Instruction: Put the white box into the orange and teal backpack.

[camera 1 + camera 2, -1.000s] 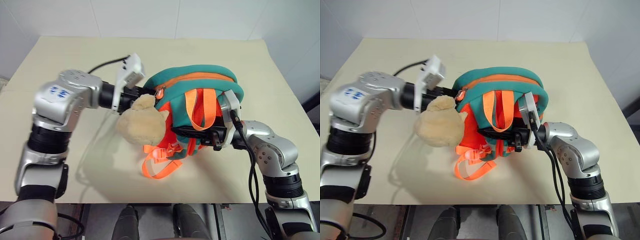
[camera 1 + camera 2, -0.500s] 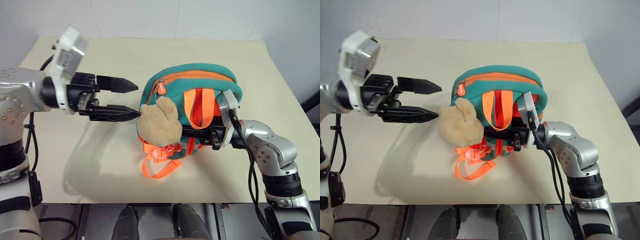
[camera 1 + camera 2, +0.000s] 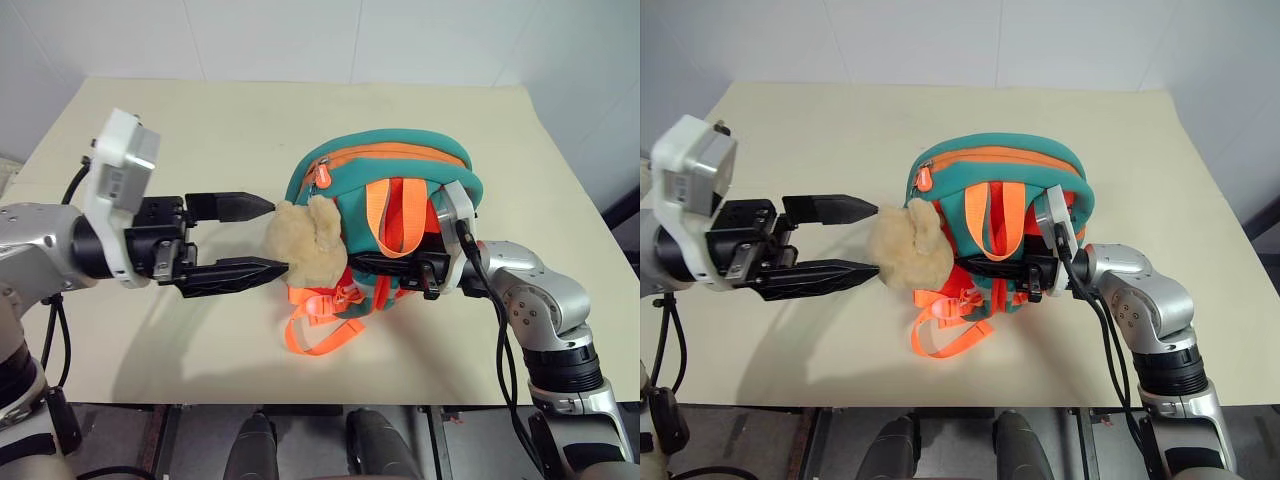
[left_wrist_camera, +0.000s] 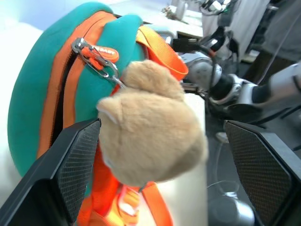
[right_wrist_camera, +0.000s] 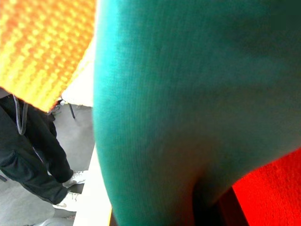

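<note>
Nearest us, loose loops of orange webbing spill onto the smooth cream table point(image 3: 150, 330) at lower centre. At mid-left our left gripper point(image 3: 262, 235) holds its ridged black fingers spread wide, tips beside the fuzzy tan plush toy point(image 3: 308, 246). At centre right our right gripper point(image 3: 365, 265) is clamped on a strap of the rounded, soft orange and teal backpack point(image 3: 400, 165), which stands at frame centre; we cannot see the white box
</note>
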